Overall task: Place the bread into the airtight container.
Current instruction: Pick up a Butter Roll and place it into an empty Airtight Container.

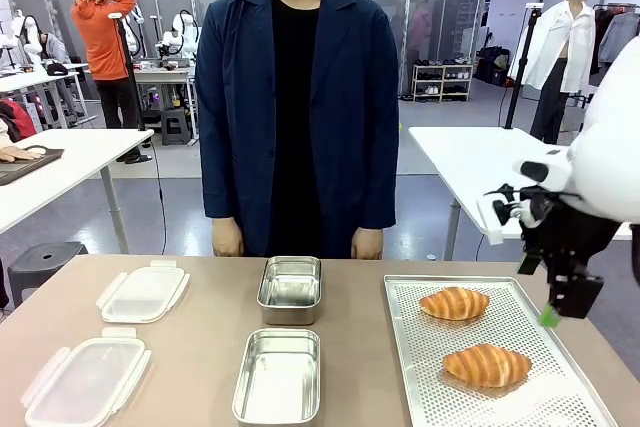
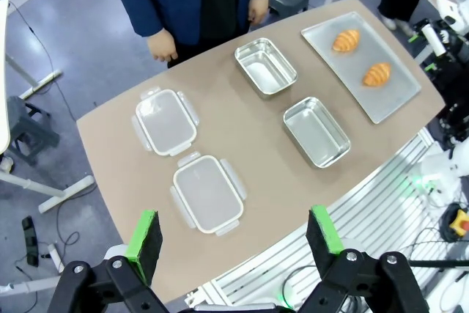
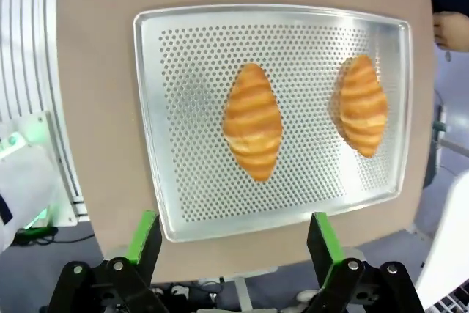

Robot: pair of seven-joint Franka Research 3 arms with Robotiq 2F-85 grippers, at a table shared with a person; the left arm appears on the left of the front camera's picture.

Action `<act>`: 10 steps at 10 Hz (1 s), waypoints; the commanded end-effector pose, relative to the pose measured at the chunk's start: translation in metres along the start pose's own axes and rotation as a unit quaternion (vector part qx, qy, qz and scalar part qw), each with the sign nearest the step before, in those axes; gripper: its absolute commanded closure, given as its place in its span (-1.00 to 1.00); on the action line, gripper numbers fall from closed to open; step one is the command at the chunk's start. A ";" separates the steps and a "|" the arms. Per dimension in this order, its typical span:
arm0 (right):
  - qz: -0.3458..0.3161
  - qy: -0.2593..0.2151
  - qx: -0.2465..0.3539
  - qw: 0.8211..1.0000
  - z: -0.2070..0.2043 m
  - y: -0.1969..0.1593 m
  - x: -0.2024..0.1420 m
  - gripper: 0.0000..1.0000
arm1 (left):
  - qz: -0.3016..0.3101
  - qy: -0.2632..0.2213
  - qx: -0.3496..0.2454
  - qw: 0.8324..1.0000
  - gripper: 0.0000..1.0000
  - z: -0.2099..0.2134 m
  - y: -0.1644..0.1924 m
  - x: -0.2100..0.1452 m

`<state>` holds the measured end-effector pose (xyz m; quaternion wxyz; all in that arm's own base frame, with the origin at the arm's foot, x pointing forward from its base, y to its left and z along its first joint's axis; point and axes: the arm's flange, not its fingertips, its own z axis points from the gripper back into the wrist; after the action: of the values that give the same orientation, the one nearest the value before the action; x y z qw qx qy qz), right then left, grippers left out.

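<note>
Bright, even overhead light — soft shadows, sharp focus, wide-angle bending at edges.

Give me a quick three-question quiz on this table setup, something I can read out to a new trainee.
1. True or false: both croissants lie on the perforated tray.
2. How many steel containers stand on the table? A one, B two, C four.
3. Fill in: the right pincer hangs above the tray with its jaws ____.

Key: 1 true; 2 B; 3 open.
</note>
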<state>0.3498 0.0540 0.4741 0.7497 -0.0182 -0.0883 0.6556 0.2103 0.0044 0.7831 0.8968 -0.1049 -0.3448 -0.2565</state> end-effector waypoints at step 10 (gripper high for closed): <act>-0.026 0.033 0.018 0.999 -0.122 -0.014 0.017 -1.00 | -0.009 -0.002 -0.010 1.000 -1.00 0.000 -0.001 0.001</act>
<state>0.3920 0.0778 0.3750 0.7640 -0.0187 -0.0434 0.6435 0.2103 0.0044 0.7831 0.8968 -0.1049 -0.3448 -0.2565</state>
